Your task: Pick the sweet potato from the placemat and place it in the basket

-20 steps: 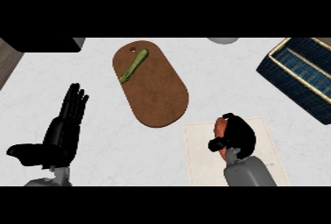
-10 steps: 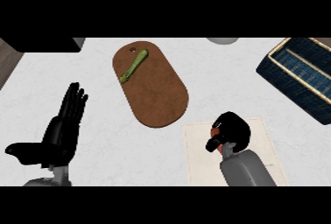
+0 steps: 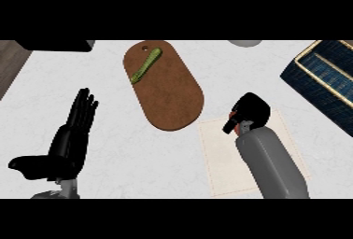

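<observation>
- Worktop point(image 3: 103, 182): white, faintly marbled surface.
- Cutting board point(image 3: 165, 93): brown, oval, with a small hole near its far end; lies flat at an angle on the worktop.
- Green vegetable point(image 3: 146, 65): slim and elongated, resting on the board's far half.
- Grey rounded object point(image 3: 245, 43): at the far edge, cropped; identity cannot be determined.

My one view, from my head, steeply down on the counter point(image 3: 172, 158).

I see only my forearms rising from the lower edge: left hand point(image 3: 72, 133) at the view's left, right hand point(image 3: 250, 112) at its right, unmirrored. The basket point(image 3: 324, 81) is cut off by the right edge. No second view overlaps it.
</observation>
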